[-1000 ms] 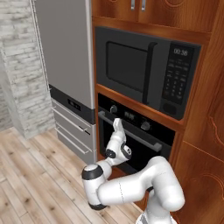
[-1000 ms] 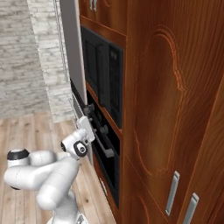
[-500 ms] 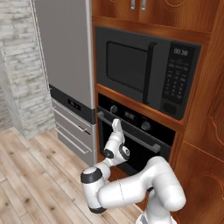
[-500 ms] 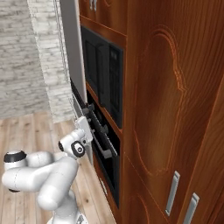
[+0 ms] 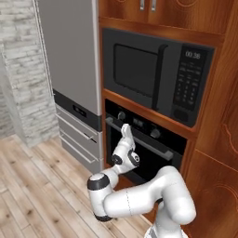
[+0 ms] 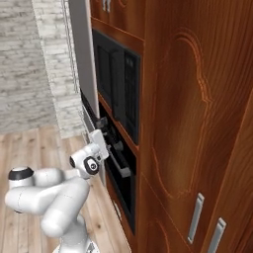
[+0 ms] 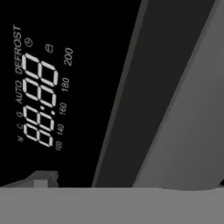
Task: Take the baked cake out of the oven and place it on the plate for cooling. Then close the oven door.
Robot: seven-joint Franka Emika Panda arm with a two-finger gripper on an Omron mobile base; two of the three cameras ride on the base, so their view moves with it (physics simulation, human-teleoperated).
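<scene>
The oven (image 5: pixel 148 145) sits built into the wooden cabinet (image 5: pixel 218 153), directly under the microwave (image 5: pixel 155 80) and at 3 o'clock from the fridge (image 5: pixel 69 65). The oven door (image 5: pixel 139 153) is shut, standing upright, so nothing of the inside shows. Its handle (image 5: pixel 146 142) is a long silver bar running level across the door's top, from about 9 to 3 o'clock, just below the two knobs (image 5: pixel 122 115) and the display (image 7: pixel 37 103).

The arm rises from the floor at 6 o'clock of the oven, elbow bent low, forearm angled up toward the door. The gripper (image 5: pixel 125 132) points upward and inward at the control strip, its tip level with the handle and just in front of it; from the right base view the gripper (image 6: pixel 101 140) is close against the handle (image 6: pixel 117 163). In the hand view the display's digits lie rolled on their side at 9 o'clock, with the grey bar slanting from 1 to 6 o'clock. The jaws stand spread wide and grasp nothing.
</scene>
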